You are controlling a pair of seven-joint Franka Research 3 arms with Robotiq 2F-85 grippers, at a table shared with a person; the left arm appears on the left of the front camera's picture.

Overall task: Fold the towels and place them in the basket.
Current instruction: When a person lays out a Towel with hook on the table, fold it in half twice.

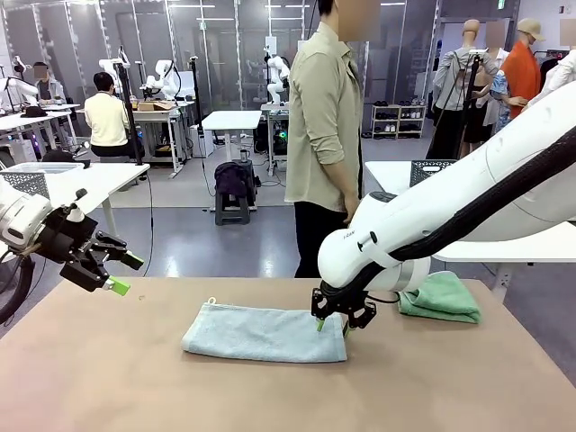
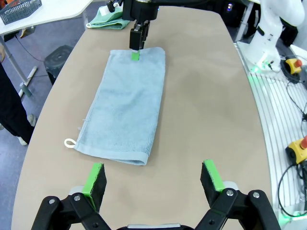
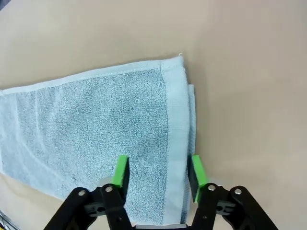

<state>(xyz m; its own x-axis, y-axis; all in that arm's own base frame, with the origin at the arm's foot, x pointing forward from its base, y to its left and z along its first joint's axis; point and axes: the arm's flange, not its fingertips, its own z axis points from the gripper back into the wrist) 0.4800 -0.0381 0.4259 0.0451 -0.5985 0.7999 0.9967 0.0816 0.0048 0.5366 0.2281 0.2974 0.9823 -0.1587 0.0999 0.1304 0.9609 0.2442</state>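
A pale blue towel [image 1: 265, 333] [image 2: 127, 103] [image 3: 96, 120] lies folded into a long strip in the middle of the table, its corner loop [image 2: 70, 142] at the left end. My right gripper [image 1: 331, 324] [image 3: 157, 175] [image 2: 136, 50] is down on the strip's right end. Its jaws are partly closed, a gap still between them, and they straddle the hem. My left gripper [image 1: 126, 274] [image 2: 153, 182] hovers open above the table's left side, holding nothing. A mint green towel [image 1: 441, 297] [image 2: 106, 17] lies folded at the far right edge. The dark mesh basket [image 1: 430, 171] [image 2: 19, 9] stands on a white side table beyond it.
A person [image 1: 324, 135] stands at the far side of the table, hands down. Another mesh crate [image 1: 22, 183] sits on a white table at the far left. Bare tabletop [image 1: 270, 396] stretches in front of the blue towel.
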